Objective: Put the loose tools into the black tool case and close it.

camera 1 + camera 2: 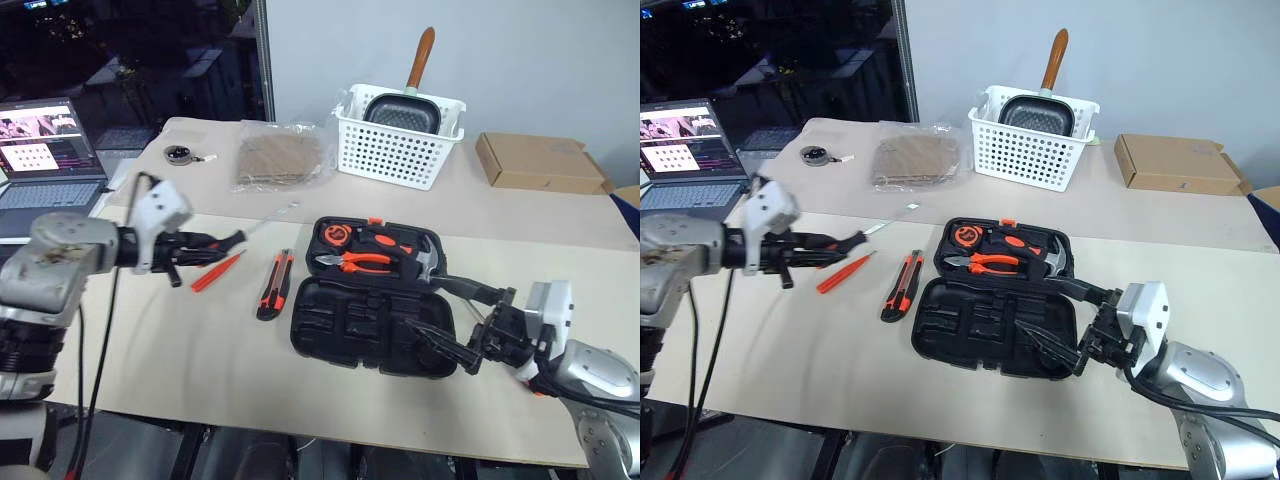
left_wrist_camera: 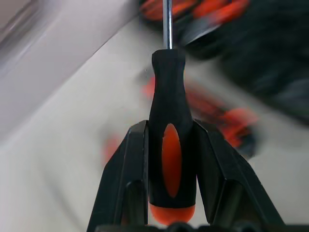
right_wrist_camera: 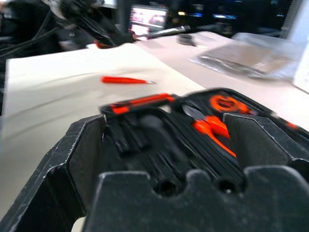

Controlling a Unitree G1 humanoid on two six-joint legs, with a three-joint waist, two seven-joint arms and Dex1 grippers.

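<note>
Worktop [image 1: 150, 360]: beige, black tool case [image 1: 365, 325] lying open near its front edge.
Left gripper [image 2: 169, 159]: clamped on screwdriver [image 2: 166, 121], carrying it toward the case.
Right gripper [image 1: 455, 325]: jaws wide, beside case, moving in the air.
Utility knife [image 1: 275, 285], red screwdriver [image 1: 217, 271]: left of case, waiting.

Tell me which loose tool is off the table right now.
The black-and-orange screwdriver, clamped in the left gripper; the red screwdriver and utility knife lie flat.

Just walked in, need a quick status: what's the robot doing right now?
It's packing tools. The left claw grips a black-and-orange screwdriver above the table. The right claw is open over the near half of the open black tool case. A red screwdriver and a utility knife lie loose on the table, left of the case.
</note>
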